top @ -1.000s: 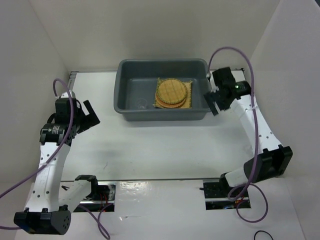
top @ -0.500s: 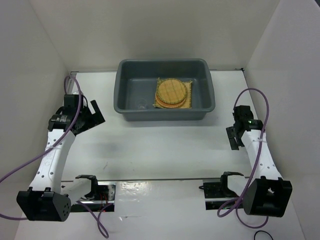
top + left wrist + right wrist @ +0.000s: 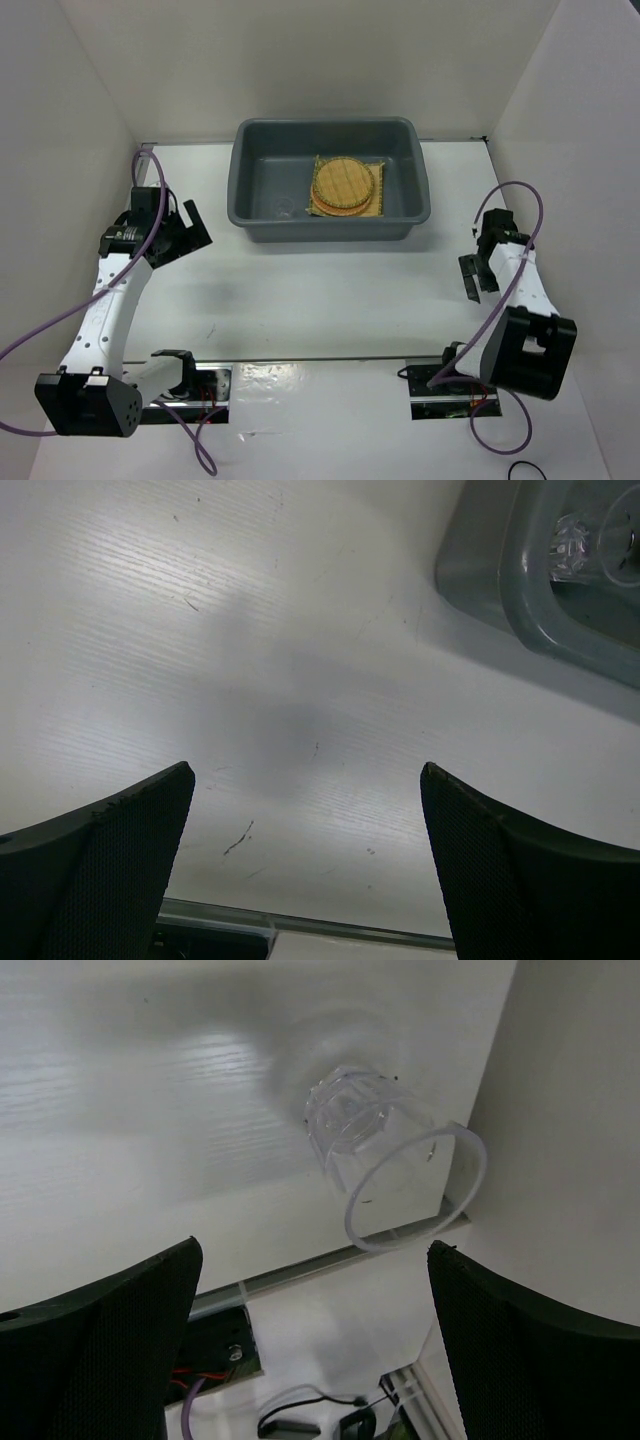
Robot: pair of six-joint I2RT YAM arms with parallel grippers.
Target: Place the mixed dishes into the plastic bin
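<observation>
Clear glass cup (image 3: 388, 1160) standing upright — faceted base; left gripper (image 3: 305, 772), right gripper (image 3: 315, 1250) gaping, empty.

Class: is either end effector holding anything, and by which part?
Nothing is held. The left end effector and right end effector are both open; a clear cup stands untouched before the right one.

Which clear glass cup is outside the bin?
The cup on the white table beside the right wall; the other cup sits inside the grey bin.
</observation>
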